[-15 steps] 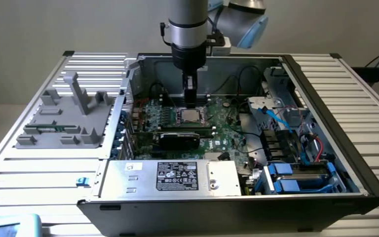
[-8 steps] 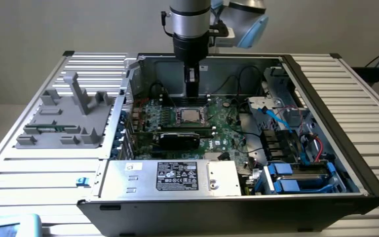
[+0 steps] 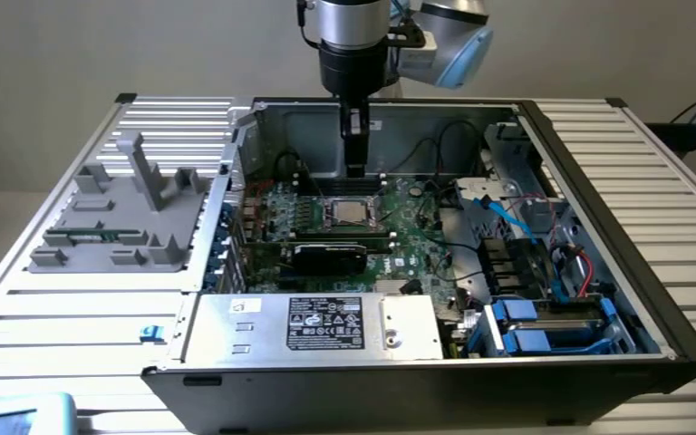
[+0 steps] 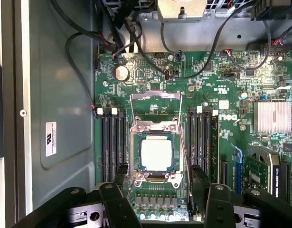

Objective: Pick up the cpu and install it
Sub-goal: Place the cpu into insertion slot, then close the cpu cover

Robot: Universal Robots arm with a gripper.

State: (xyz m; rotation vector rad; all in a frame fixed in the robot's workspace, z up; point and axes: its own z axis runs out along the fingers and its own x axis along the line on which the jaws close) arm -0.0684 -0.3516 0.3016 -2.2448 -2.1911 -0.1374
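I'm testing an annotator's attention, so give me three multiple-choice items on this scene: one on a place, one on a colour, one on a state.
1. Where is the cpu? A in the socket on the motherboard; B on the grey tray; C on the power supply.
2. The motherboard's colour? A red; B green; C white.
3. The end effector is: A shut on a cable; B shut on the cpu; C open, empty.
Answers: A, it lies inside the socket frame; B, the board is green; C, its fingers stand apart with nothing between.
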